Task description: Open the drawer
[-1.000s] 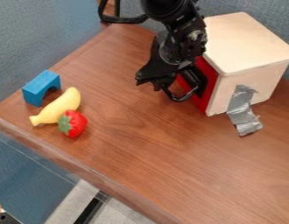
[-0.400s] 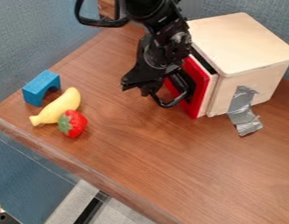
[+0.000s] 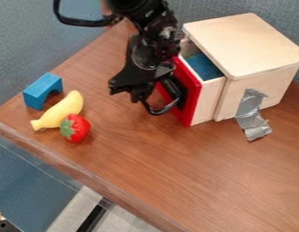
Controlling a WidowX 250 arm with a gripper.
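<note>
The black gripper (image 3: 126, 92) hangs low at the upper middle of the view, just left of the drawer's front and against its black handle (image 3: 158, 111). The drawer (image 3: 189, 100) has a red front and pale wooden sides. It stands partly out of the wooden box (image 3: 248, 45), with a strip of its blue inside showing at the top. The gripper and wrist hide part of the handle and of the red front.
At the left of the brown table (image 3: 146, 167) lie a blue arch block (image 3: 43, 89), a yellow banana (image 3: 60, 111) and a strawberry (image 3: 75, 128). Silver tape (image 3: 251, 115) runs from the box onto the table. Blue-grey walls stand behind.
The gripper has moved left and slightly down. The drawer has slid out of the box in the same direction, from closed to partly open, while the box has stayed in place.
</note>
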